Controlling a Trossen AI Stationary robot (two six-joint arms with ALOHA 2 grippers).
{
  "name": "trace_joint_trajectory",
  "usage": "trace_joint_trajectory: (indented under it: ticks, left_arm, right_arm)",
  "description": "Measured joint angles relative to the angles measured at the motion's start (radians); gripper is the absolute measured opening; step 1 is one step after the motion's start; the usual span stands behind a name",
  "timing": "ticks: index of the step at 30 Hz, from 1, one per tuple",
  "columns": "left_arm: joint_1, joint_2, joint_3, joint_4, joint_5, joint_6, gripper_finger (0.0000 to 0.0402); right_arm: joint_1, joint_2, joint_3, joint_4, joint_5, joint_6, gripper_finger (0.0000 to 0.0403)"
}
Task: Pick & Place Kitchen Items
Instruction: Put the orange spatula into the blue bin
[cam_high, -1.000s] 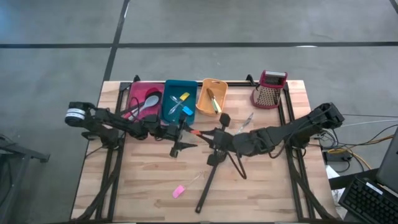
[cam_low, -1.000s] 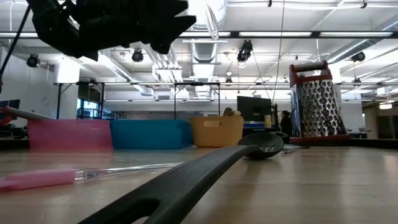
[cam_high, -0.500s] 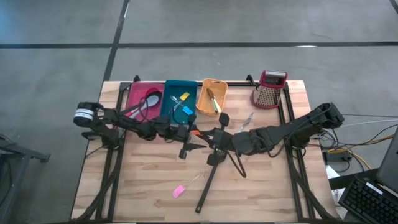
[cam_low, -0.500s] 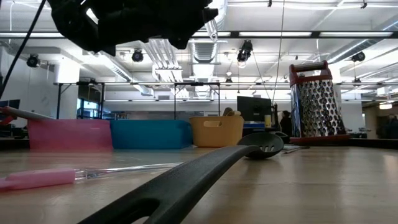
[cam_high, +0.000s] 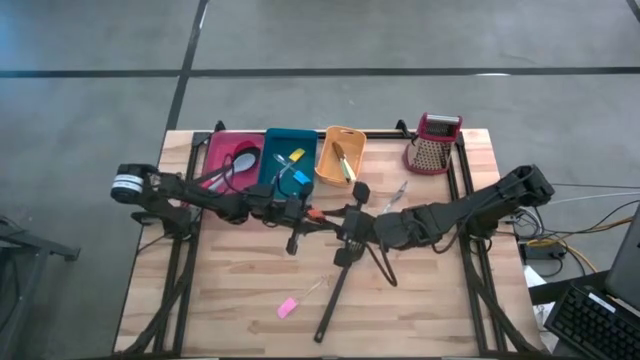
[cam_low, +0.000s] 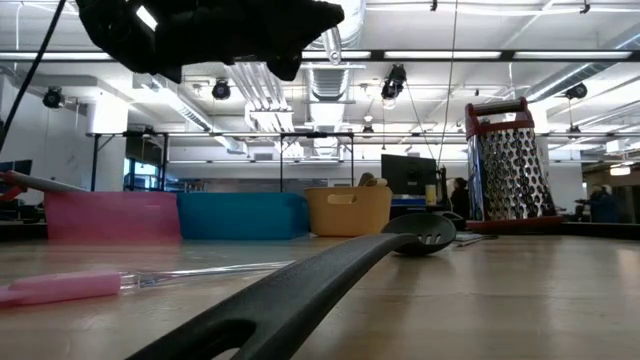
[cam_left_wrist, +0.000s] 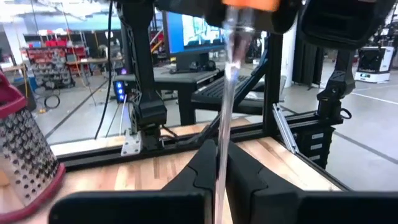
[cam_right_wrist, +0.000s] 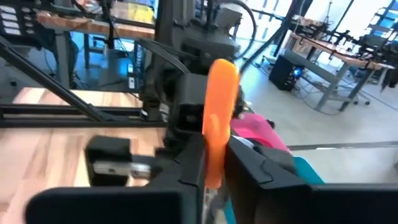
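Orange handle and clear shaft: the orange-handled tool (cam_high: 312, 213) hangs in mid-air above the middle of the worktop (cam_high: 230, 290), shared by two arms. From the left, the left gripper (cam_high: 297, 218), whose jaws stood apart a second ago, has shut them on the clear shaft (cam_left_wrist: 222, 124). To its right, the right gripper (cam_high: 345, 222) has its jaws clamped on the orange grip (cam_right_wrist: 221, 118). We judge this a hand-over at its midpoint: the right must let go next, then the left can carry the tool towards the bins (cam_high: 288, 135). The black slotted spoon (cam_high: 335, 290) and pink-handled tool (cam_high: 289, 307) await on the worktop.
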Motion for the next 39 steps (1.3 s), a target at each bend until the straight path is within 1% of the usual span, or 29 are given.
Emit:
trace_joint_trajectory:
  ticks: [2,5,7,11,15,18,20,24,26,29,31,34,37,39]
  left_arm:
    - [-0.001,-0.034,-0.001,-0.062,-0.017,-0.005,0.0016]
    - [-0.001,-0.103,-0.002,-0.175,-0.078,-0.001,0.0016]
    - [-0.001,-0.15,-0.002,-0.246,-0.137,0.015,0.0016]
    - [0.01,-0.245,0.001,-0.366,-0.295,0.055,0.0016]
    - [0.068,-0.347,0.045,-0.601,-0.445,0.05,0.0016]
    - [0.142,-0.395,0.11,-0.816,-0.485,-0.018,0.0016]
    - [0.203,-0.408,0.156,-0.94,-0.485,-0.081,0.0016]
    - [0.323,-0.405,0.244,-1.125,-0.478,-0.167,0.0016]
    - [0.379,-0.39,0.287,-1.207,-0.441,-0.209,0.0016]
    - [0.463,-0.354,0.333,-1.313,-0.355,-0.252,0.0016]
    - [0.514,-0.317,0.353,-1.346,-0.304,-0.28,0.0016]
    - [0.578,-0.248,0.366,-1.364,-0.227,-0.336,0.0016]
    - [0.619,-0.169,0.367,-1.364,-0.121,-0.348,0.0016]
    - [0.632,-0.117,0.367,-1.364,-0.083,-0.347,0.0016]
  right_arm:
    - [0.0,-0.016,0.0,-0.028,0.006,-0.004,0.0063]
    - [0.001,-0.048,0.0,-0.1,0.011,0.034,0.0099]
    - [0.002,-0.073,-0.001,-0.177,0.027,0.083,0.012]
    - [0.002,-0.117,-0.008,-0.362,0.071,0.225,0.0153]
    - [0.002,-0.148,-0.04,-0.535,0.126,0.393,0.0175]
    - [0.004,-0.161,-0.086,-0.622,0.168,0.501,0.0186]
    - [0.004,-0.169,-0.126,-0.639,0.188,0.558,0.0191]
    - [0.004,-0.186,-0.219,-0.637,0.197,0.658,0.0198]
    - [0.004,-0.189,-0.265,-0.642,0.222,0.701,0.0198]
    - [0.003,-0.189,-0.323,-0.639,0.254,0.765,0.0193]
    - [0.003,-0.187,-0.351,-0.635,0.268,0.799,0.0187]
    - [-0.001,-0.186,-0.364,-0.634,0.267,0.799,0.0178]
    - [-0.001,-0.187,-0.359,-0.631,0.266,0.798,0.0169]
    - [-0.001,-0.187,-0.348,-0.63,0.266,0.796,0.0163]
